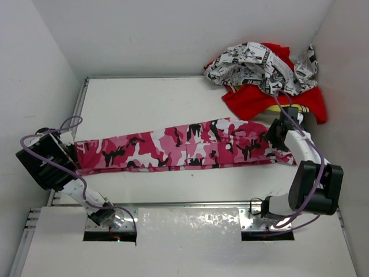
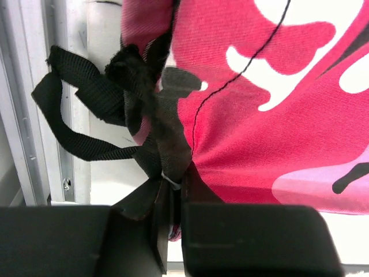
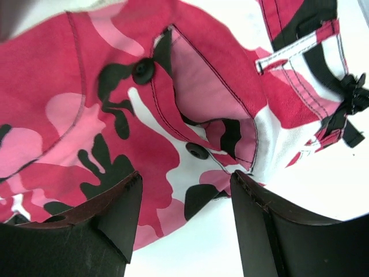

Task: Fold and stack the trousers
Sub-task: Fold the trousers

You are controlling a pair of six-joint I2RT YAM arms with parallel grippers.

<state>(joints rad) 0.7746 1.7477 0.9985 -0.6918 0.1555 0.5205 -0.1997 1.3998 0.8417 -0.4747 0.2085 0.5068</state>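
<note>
the counter (image 1: 144, 101) carries the trousers (image 1: 184, 147), stretched flat across its middle from the left edge almost to the right edge. the lengthwise fold looks done, so the next move is likely to carry the hem over toward the waist. there is bare room toward the far left corner, while a cloth pile (image 1: 259, 75) crowds the far right corner. the left gripper (image 2: 176, 196) is clenched on the trousers at the hem, by a black strap (image 2: 75, 104). the right gripper (image 3: 185, 182) hangs released over the pocket (image 3: 213, 98)

Top cam: high behind arm bases (image 1: 106, 217), looking down on whole desk (image 1: 144, 104). Wrist cams: very close, one at each trousers (image 1: 173, 149) end; top covers both.
</note>
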